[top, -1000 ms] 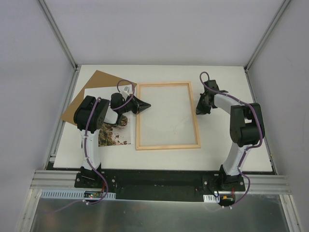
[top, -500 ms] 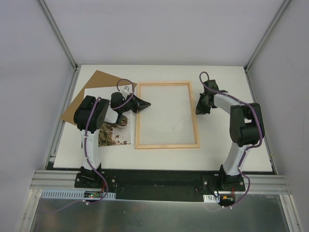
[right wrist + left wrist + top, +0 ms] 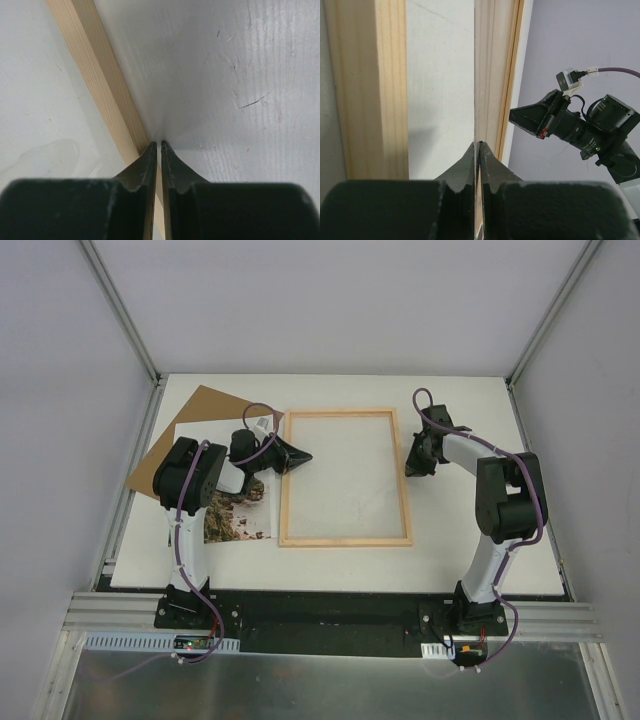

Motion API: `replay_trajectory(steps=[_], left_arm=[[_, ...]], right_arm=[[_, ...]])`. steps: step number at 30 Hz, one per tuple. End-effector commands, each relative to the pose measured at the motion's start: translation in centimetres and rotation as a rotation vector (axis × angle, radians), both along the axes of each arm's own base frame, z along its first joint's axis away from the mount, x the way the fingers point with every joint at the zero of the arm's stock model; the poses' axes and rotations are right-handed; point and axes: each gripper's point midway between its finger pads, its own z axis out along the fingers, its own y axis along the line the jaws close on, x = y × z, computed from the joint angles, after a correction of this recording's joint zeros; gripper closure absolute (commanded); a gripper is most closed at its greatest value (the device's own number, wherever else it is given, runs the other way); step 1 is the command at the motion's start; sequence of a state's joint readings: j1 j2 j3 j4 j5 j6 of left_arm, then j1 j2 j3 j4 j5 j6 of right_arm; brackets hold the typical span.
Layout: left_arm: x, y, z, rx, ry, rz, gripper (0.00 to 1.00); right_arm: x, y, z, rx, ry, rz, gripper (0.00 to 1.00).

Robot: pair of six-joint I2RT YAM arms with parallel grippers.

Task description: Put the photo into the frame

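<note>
While the left arm covers it, the photo shows partly.

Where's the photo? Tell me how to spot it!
Look at the left side of the white table, where the left arm reaches out. Under it lies the photo, a flat sheet beside the wooden frame. Only it shows green-brown rocks; the backing board partly under it is plain brown.

Bright, even light falls from above, leaving only soft, faint shadows beside my arms on the white table, while my wrist views show the wood grain of the frame sharp and my dark fingers slightly blurred at the bottom edge.
</note>
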State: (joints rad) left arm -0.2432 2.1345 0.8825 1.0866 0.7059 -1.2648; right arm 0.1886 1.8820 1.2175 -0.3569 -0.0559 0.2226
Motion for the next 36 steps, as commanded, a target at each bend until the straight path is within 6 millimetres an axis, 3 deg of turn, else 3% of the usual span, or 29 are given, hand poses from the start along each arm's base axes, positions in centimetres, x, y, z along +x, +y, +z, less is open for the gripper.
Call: replay_trajectory(steps=[1,23,36], left_arm=[[0.09,-0.81,1.86,0.006,-0.078,-0.046,1.0],[-0.17,-0.69,1.96,0.071,-0.061,-0.071,0.64],[-0.19,-0.02,2.62,0.155,-0.059,-0.069,0.47]], right_arm=[[0.13,0.87,0.22,0.006,0.004,0.027,0.9],[0.06,0.6,0.34,-0.005,0.003,0.024,0.9],[0.01,0.66,0.58,-0.001,-0.001,0.027,0.9]])
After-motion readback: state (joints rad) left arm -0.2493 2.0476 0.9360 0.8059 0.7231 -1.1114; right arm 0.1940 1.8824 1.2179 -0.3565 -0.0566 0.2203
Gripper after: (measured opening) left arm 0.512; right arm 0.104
